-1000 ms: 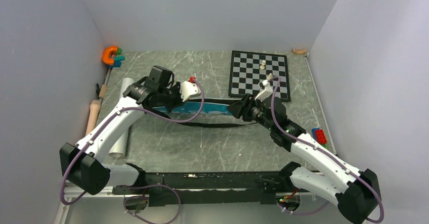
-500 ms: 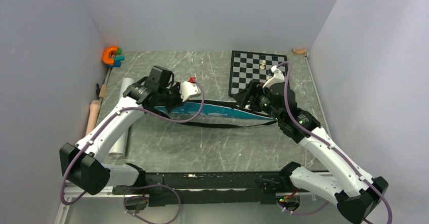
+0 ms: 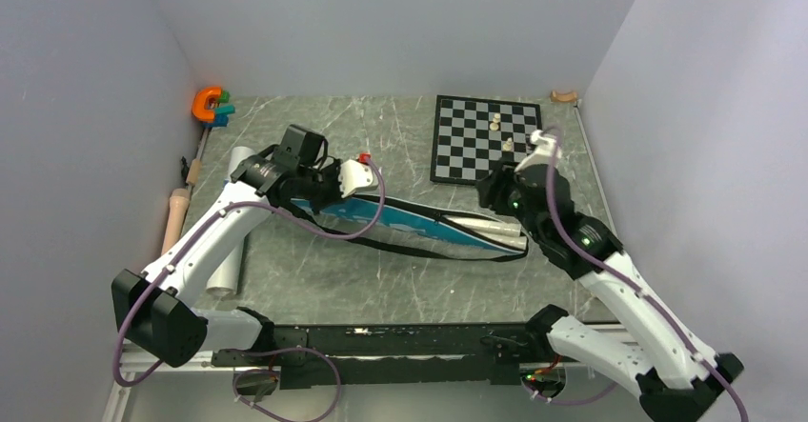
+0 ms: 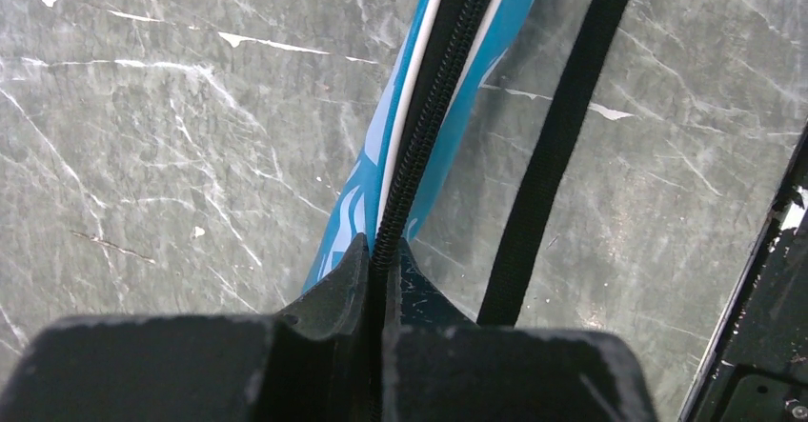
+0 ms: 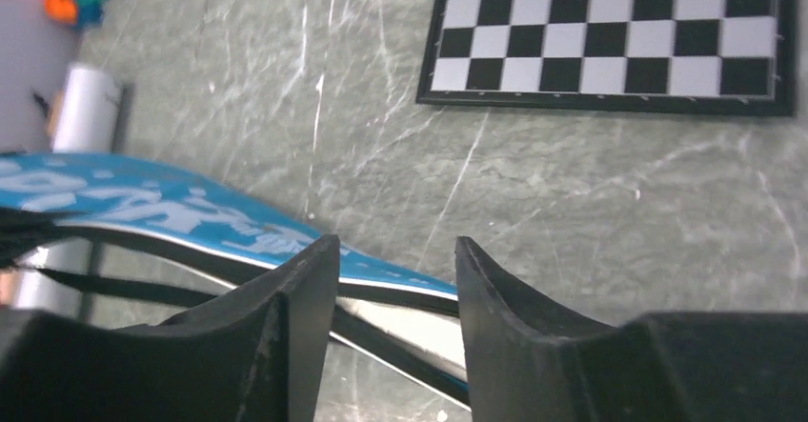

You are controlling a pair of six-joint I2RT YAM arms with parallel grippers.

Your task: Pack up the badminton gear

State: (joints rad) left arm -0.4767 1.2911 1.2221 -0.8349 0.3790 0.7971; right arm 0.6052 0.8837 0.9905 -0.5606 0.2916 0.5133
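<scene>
The long blue bag [image 3: 410, 217] lies slantwise across the middle of the table, its black strap [image 3: 400, 243] trailing on the near side. My left gripper [image 3: 329, 189] is shut on the bag's left end. In the left wrist view its fingertips [image 4: 383, 249] pinch the black zipper [image 4: 448, 70] between the blue sides [image 4: 491, 46]. My right gripper [image 3: 491, 191] hovers open over the right end. In the right wrist view nothing is between its fingers [image 5: 395, 246]; the lettered bag [image 5: 143, 203] lies below, pale rolls showing in its gap.
A chessboard [image 3: 486, 141] with pale pieces [image 3: 495, 122] lies at the back right, close behind the right gripper. A white tube [image 3: 233, 222] and a wooden peg [image 3: 176, 214] lie at the left. An orange toy [image 3: 208, 104] sits in the back left corner.
My right gripper has moved off the bag's right end and drawn back to the right. The bag's right end has swung toward the near side. The left gripper keeps its hold.
</scene>
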